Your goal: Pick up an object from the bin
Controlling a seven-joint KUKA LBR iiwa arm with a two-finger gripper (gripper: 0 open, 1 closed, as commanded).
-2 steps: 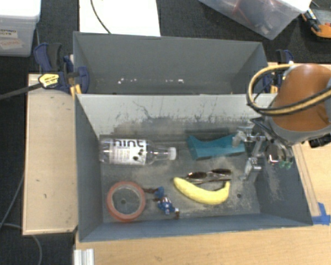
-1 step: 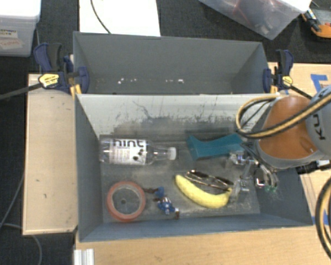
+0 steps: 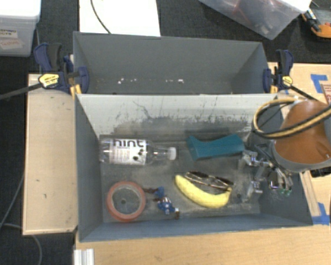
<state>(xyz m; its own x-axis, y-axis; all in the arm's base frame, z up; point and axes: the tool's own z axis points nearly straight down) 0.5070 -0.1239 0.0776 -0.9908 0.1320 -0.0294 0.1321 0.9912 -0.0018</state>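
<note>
Where the gripper is hanging: you are seeing the gripper [image 3: 252, 182] sitting low at the right end of the grey bin [image 3: 91, 170], just beside the right tip of the banana [image 3: 201, 196].
Gripper's hold: you are not getting a clear look at it, so you cannot tell if it is wide or closed, or if it is holding anything.
Robot wrist: the orange cover [image 3: 306, 134] is sitting above the gripper, and yellow and black cables [image 3: 265, 117] are looping over it.
Nearest thing: the banana is lying flat on the bin floor, in the front middle, with both tips curling up toward the back.
On the banana: a dark shiny thing [image 3: 209, 179] is lying along its top edge, and you cannot tell what it is.
Behind the banana: a teal handle-shaped thing [image 3: 215, 146] is lying near the back wall, with its right end coming close to the gripper.
Bottle: a clear bottle [image 3: 129, 150] with "hint" on it is lying on its side at the back left, its cap pointing right.
Tape: a reddish tape roll [image 3: 126, 199] is lying flat in the front left corner.
Small bits: little blue pieces [image 3: 164, 203] are lying between the tape roll and the banana.
</note>
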